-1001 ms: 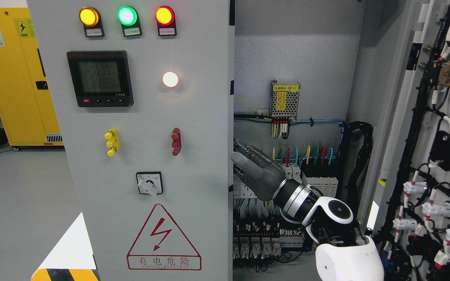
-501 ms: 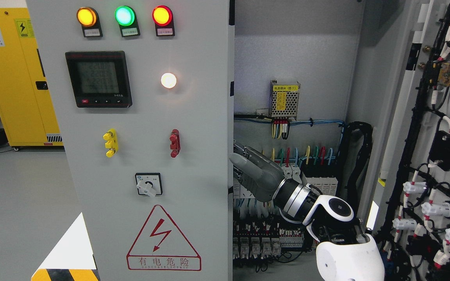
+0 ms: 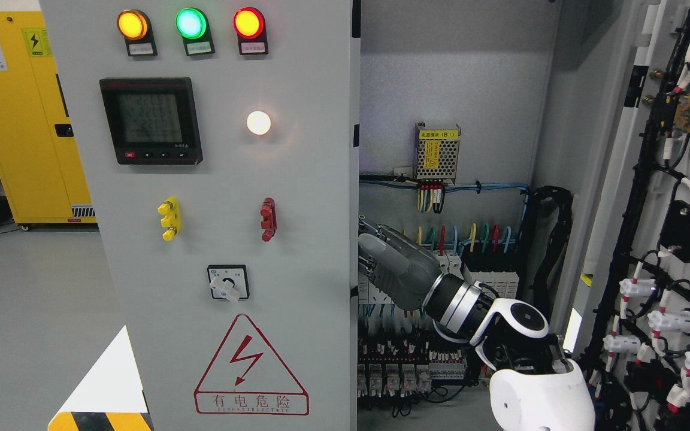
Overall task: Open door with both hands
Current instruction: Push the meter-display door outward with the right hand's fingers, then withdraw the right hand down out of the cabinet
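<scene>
Item: right hand (image 3: pixel 390 263), grey, on the arm that comes in from your lower right; it sits in the gap between two cabinet doors, fingers extended leftward and held loosely together, closed around nothing. Whether the fingertips touch metal you cannot tell, since the tips sit right at the door's edge. Item: left door (image 3: pixel 225 239), immediately to the hand's left, its free vertical edge running top to bottom just past the fingertips; this edge is the long axis your next move turns on, and it stands upright, crosswise to the way the fingers point. The door's face carries three lamps (image 3: pixel 189 24), a meter (image 3: pixel 150 120) and a rotary switch (image 3: pixel 228 282), all further left of the hand and out of its reach line. Item: right door (image 3: pixel 674 239), well to the hand's right, already swung wide with its wiring exposed. Item: breakers (image 3: pixel 489 263), behind the hand, inside the cabinet. Left hand: absent from view, so the right is your only near hand. Judgement: to move the left door, the fingers must press or hook leftward at that edge.
</scene>
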You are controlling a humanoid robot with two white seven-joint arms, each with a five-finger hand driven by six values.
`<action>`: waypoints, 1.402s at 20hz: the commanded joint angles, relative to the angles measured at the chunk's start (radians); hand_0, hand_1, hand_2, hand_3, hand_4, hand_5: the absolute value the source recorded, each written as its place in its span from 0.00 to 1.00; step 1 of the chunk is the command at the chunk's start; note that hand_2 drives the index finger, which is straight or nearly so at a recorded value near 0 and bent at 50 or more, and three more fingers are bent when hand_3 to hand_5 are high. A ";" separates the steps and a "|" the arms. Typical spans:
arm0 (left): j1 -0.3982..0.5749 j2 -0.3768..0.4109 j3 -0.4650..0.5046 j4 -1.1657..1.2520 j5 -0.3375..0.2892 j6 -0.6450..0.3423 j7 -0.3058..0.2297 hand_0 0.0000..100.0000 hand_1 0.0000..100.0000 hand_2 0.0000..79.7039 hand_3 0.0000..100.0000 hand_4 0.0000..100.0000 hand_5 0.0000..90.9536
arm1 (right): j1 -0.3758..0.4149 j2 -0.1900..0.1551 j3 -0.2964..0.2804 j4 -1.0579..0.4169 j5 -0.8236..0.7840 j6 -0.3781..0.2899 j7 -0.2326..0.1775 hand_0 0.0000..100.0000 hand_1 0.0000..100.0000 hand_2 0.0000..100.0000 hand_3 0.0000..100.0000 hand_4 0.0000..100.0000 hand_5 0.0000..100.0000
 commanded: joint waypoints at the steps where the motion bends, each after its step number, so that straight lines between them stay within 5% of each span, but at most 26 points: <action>1: 0.000 0.008 -0.001 -0.002 0.000 0.002 0.000 0.12 0.56 0.00 0.00 0.00 0.00 | -0.001 -0.001 0.009 -0.004 -0.002 -0.001 0.007 0.00 0.50 0.04 0.00 0.00 0.00; 19: 0.000 0.008 0.001 -0.002 0.000 0.002 0.000 0.12 0.56 0.00 0.00 0.00 0.00 | 0.007 -0.001 0.009 -0.047 -0.018 0.025 0.029 0.00 0.50 0.04 0.00 0.00 0.00; 22: 0.000 0.008 0.001 -0.002 0.000 0.002 0.000 0.12 0.56 0.00 0.00 0.00 0.00 | 0.056 -0.010 0.024 -0.117 -0.068 0.025 0.029 0.00 0.50 0.04 0.00 0.00 0.00; 24: 0.000 0.009 0.001 -0.003 0.000 0.002 0.000 0.12 0.56 0.00 0.00 0.00 0.00 | 0.100 -0.053 0.032 -0.165 -0.087 0.027 0.029 0.00 0.50 0.04 0.00 0.00 0.00; 28: 0.000 0.011 0.001 -0.003 0.002 0.002 0.000 0.12 0.56 0.00 0.00 0.00 0.00 | 0.179 -0.062 0.106 -0.267 -0.088 0.027 0.029 0.00 0.50 0.04 0.00 0.00 0.00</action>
